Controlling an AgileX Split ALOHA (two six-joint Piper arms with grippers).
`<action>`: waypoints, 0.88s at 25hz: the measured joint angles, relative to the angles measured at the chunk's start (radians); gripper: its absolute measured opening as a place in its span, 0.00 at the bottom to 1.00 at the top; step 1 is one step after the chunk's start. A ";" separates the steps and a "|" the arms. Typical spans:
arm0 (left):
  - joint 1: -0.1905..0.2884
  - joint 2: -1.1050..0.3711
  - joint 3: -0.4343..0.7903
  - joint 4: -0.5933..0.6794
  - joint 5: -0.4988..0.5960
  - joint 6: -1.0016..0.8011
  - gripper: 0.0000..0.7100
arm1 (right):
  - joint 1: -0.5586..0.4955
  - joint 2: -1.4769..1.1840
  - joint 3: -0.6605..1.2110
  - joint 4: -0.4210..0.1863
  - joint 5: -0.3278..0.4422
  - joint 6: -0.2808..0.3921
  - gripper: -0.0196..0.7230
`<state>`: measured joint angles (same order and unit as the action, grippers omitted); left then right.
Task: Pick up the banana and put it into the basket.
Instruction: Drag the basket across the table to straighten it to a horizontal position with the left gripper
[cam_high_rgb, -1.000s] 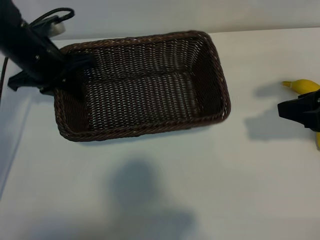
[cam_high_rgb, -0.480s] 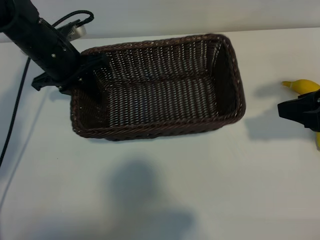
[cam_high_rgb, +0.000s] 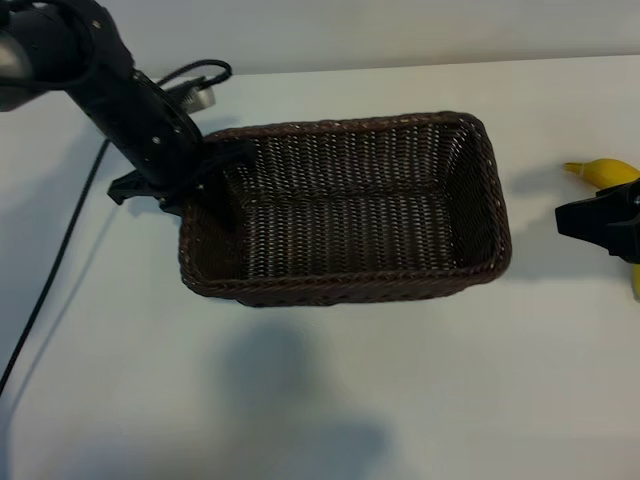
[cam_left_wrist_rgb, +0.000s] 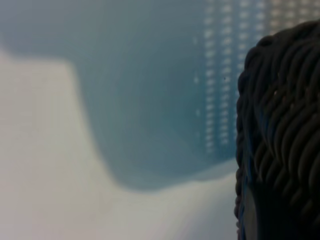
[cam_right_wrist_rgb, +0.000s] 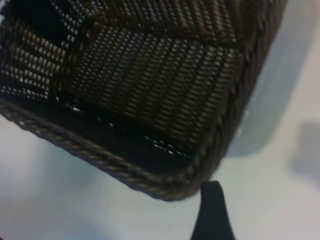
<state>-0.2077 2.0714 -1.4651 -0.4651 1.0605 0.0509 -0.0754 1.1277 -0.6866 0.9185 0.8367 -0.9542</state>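
Observation:
The dark brown woven basket (cam_high_rgb: 345, 205) hangs just above the middle of the white table. My left gripper (cam_high_rgb: 207, 172) is shut on its left end wall, one finger inside and one outside. The left wrist view shows that wicker wall (cam_left_wrist_rgb: 280, 125) close up. The yellow banana (cam_high_rgb: 607, 172) lies at the table's far right, mostly hidden under my right gripper (cam_high_rgb: 578, 222), which hovers over it, open and holding nothing. In the right wrist view one dark finger (cam_right_wrist_rgb: 212, 212) points at the basket's near corner (cam_right_wrist_rgb: 175, 187); no banana shows there.
A black cable (cam_high_rgb: 60, 260) trails from the left arm across the table's left side. Bare white tabletop (cam_high_rgb: 330, 400) lies in front of the basket, crossed by a soft shadow. A strip of table separates the basket's right end from the right gripper.
The left gripper has carried and lowered the basket to the right and a little toward the front, closer to the banana. The right gripper and banana have not moved.

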 joint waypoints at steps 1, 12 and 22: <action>-0.006 0.006 0.000 0.000 -0.008 0.000 0.23 | 0.000 0.000 0.000 0.000 0.000 0.000 0.73; -0.058 0.074 -0.006 0.008 -0.062 0.005 0.23 | 0.000 0.000 0.000 0.000 0.000 0.000 0.73; -0.061 0.074 -0.007 0.011 -0.068 0.003 0.23 | 0.000 0.000 0.000 0.000 0.000 0.000 0.73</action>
<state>-0.2689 2.1455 -1.4719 -0.4544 0.9927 0.0540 -0.0754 1.1277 -0.6866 0.9185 0.8367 -0.9542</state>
